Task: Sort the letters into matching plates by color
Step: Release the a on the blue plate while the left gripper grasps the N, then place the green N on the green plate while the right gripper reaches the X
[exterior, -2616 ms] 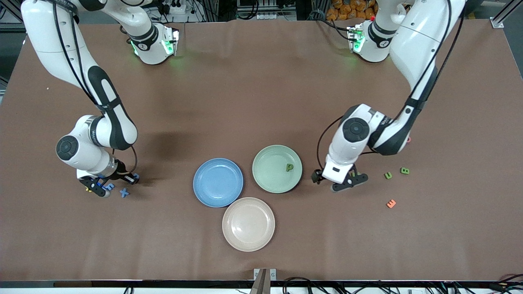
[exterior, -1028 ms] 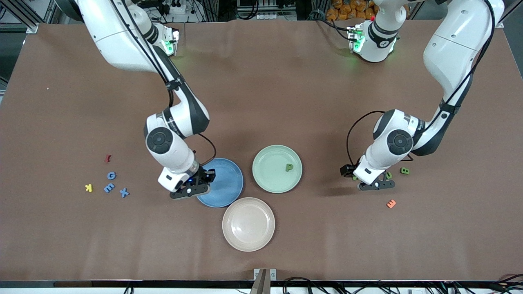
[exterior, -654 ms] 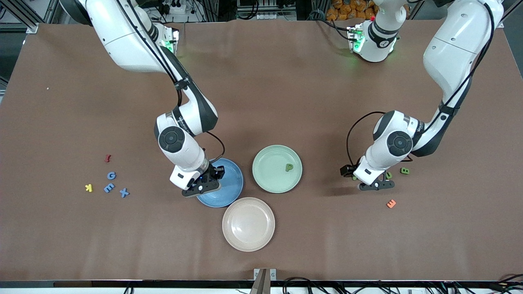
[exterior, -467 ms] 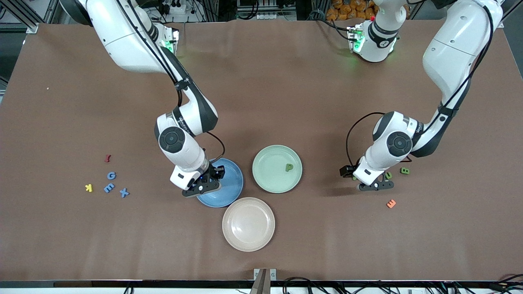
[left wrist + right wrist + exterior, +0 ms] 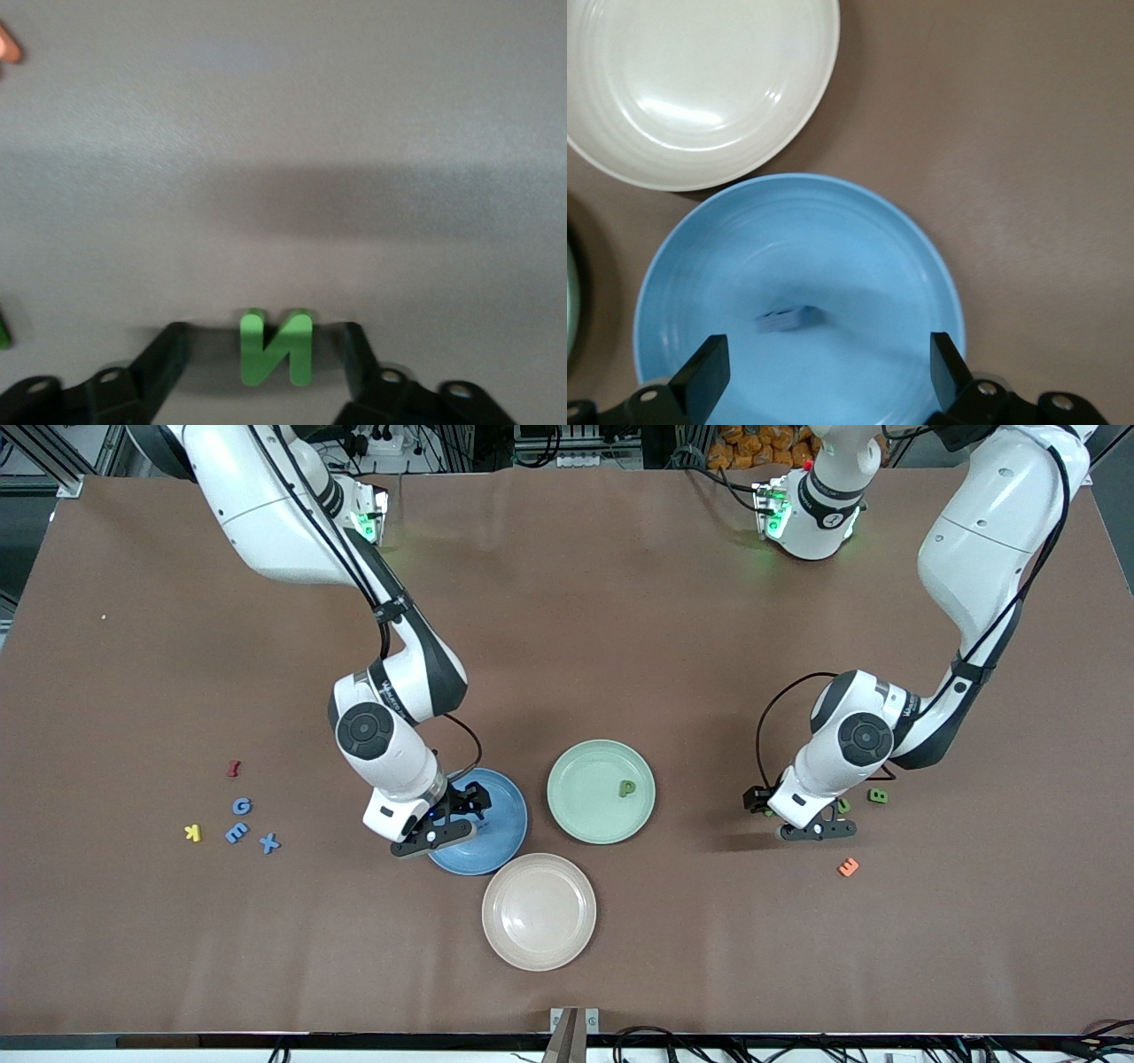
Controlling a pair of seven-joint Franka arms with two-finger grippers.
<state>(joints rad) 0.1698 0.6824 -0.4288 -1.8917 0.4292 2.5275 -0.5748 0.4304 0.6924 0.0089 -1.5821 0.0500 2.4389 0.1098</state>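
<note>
My right gripper hangs over the blue plate, open. A small blue letter shows blurred in the blue plate below the fingers, free of them. My left gripper is down at the table, toward the left arm's end. Its fingers stand on either side of a green N, with a gap on each side. The pale green plate holds a green P. Green U and B lie beside the left gripper. Blue G, E and X lie toward the right arm's end.
A beige-pink plate sits nearer the front camera than the other two plates, touching the blue one. An orange letter lies near the left gripper. A yellow K and a red letter lie by the blue letters.
The right arm came from the blue letters to over the blue plate, opened and let a blue letter go. The left gripper's fingers have drawn in a little around the green N.
</note>
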